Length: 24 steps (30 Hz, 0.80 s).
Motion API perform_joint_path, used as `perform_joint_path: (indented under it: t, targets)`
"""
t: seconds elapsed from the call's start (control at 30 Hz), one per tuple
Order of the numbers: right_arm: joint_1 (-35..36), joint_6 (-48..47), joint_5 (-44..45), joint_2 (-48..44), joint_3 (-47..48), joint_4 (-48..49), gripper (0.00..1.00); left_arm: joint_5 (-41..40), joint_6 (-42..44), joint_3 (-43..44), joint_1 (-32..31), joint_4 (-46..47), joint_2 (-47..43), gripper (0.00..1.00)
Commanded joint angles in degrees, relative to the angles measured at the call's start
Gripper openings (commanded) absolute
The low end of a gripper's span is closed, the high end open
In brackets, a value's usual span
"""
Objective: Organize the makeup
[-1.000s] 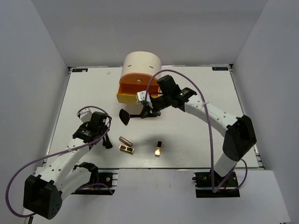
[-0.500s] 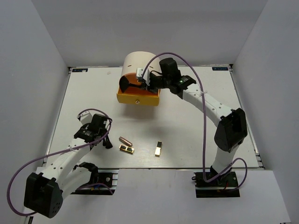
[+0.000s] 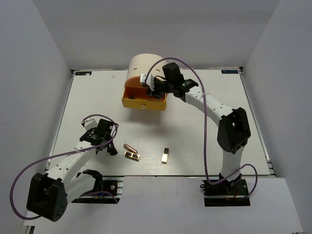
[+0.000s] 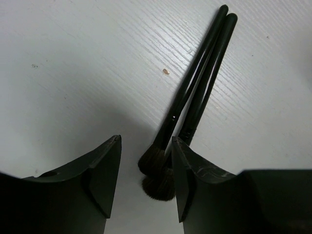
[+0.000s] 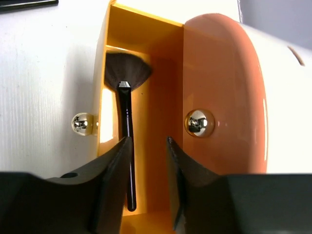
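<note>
Right end effector [image 5: 148,140] part-open, empty, above fan brush [image 5: 126,73] in drawer [image 5: 163,97]; left end effector [image 4: 146,141] open, empty, 2 brushes [image 4: 209,78] at its 1 o'clock.

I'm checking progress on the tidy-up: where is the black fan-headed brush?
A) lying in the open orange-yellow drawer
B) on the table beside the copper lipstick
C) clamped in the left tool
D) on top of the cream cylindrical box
A: the right wrist view shows the black fan-headed brush lying inside the open orange-yellow drawer.
</note>
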Motion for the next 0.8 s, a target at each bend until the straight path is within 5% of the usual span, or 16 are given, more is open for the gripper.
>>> perform_joint_path:
  t: [0.0,0.37,0.77]
  targets:
    - [-0.69,1.21,-0.49,-3.38,0.48,2.16,0.44,-1.94,-0.56,0.94,0.45,-0.38,0.99,0.56]
    - [-2.89,9.03,-7.34,-8.48,-0.83,0.85,0.31,-0.01,1.11,3.05,3.53,2.08,7.66,0.37]
    - [-3.59,9.30,-8.22,-11.82,-6.20,-0.12,0.32,5.52,5.59,6.66,5.29,6.92,12.51,0.53]
